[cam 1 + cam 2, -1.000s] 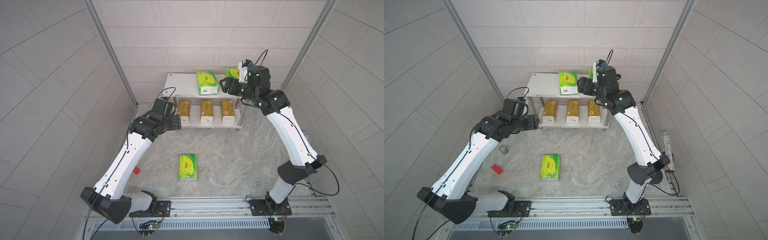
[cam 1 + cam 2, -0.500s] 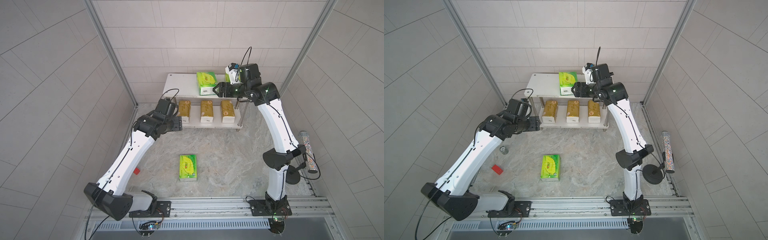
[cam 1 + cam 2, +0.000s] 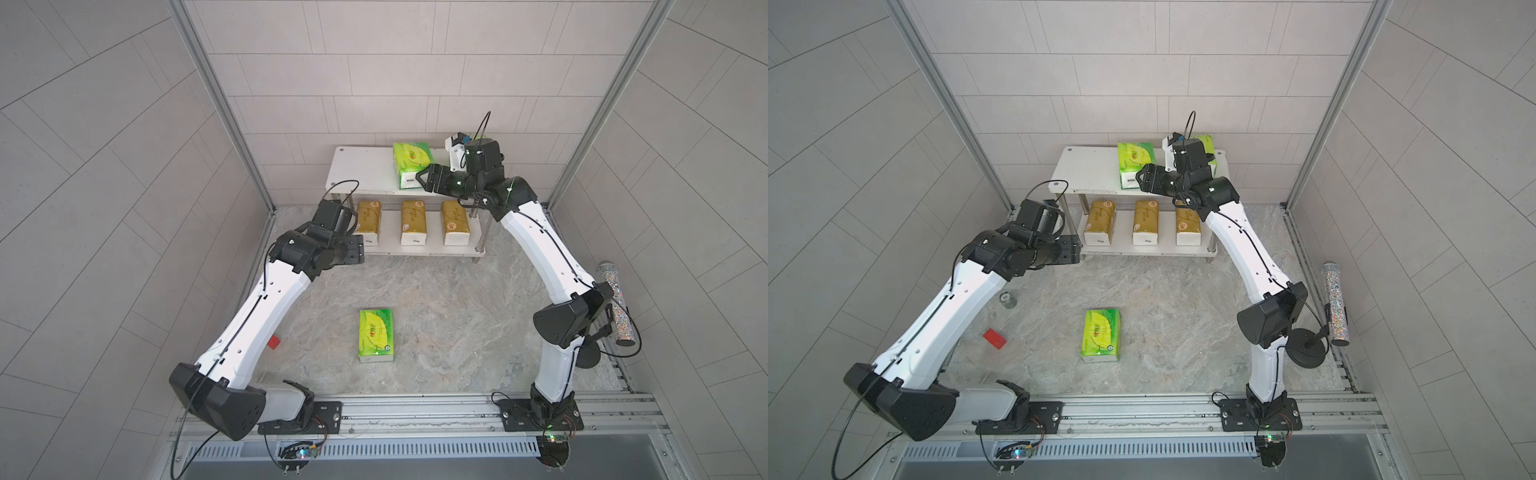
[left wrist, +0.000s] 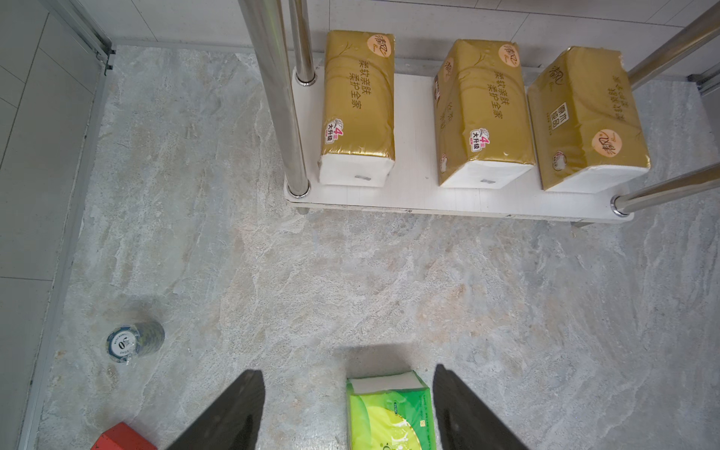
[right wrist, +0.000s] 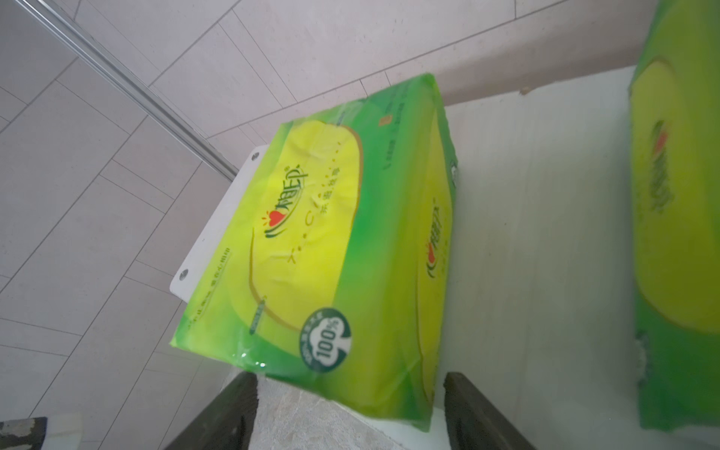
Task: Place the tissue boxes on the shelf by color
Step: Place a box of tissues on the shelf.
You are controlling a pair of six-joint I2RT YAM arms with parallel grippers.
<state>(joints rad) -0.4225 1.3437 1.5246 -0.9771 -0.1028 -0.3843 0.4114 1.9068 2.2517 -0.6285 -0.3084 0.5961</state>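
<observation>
I'm looking down on a marbled grey tabletop (image 3: pixel 436 316) fenced in by tiled walls. Both white-and-black arms reach in from the rail nearest me.

The left claw (image 3: pixel 360 251) hangs off the shelf's left end, level with the lower board. In its wrist view the fingers (image 4: pixel 233 409) stand well apart with nothing between them.

The right claw (image 3: pixel 420 180) is up at the top board. Its tips are spread at the near white end of a green pack, and I can't tell whether they touch it. I see no grip.

The shelf (image 3: pixel 361 166) stands against the back wall, two white boards on shiny legs. The left part of its top board is bare.

There are three green-and-yellow tissue packs. One (image 3: pixel 411 160) lies near the middle of the top board. Another (image 3: pixel 1208 145) lies at that board's right end, mostly hidden behind the right wrist in both top views. The third (image 3: pixel 376 334) lies flat on the tabletop, well in front of the shelf.

The three gold-brown packs (image 3: pixel 369 214) (image 3: pixel 413 214) (image 3: pixel 455 214) sit side by side on the lower board, spaced apart, with their white ends facing me.

A glittery cylinder (image 3: pixel 617 307) on a black stand sits by the right wall. A red block (image 3: pixel 994 338) lies on the tabletop near the left arm. A small striped roll (image 3: pixel 1008 300) lies behind it, closer to the shelf.
</observation>
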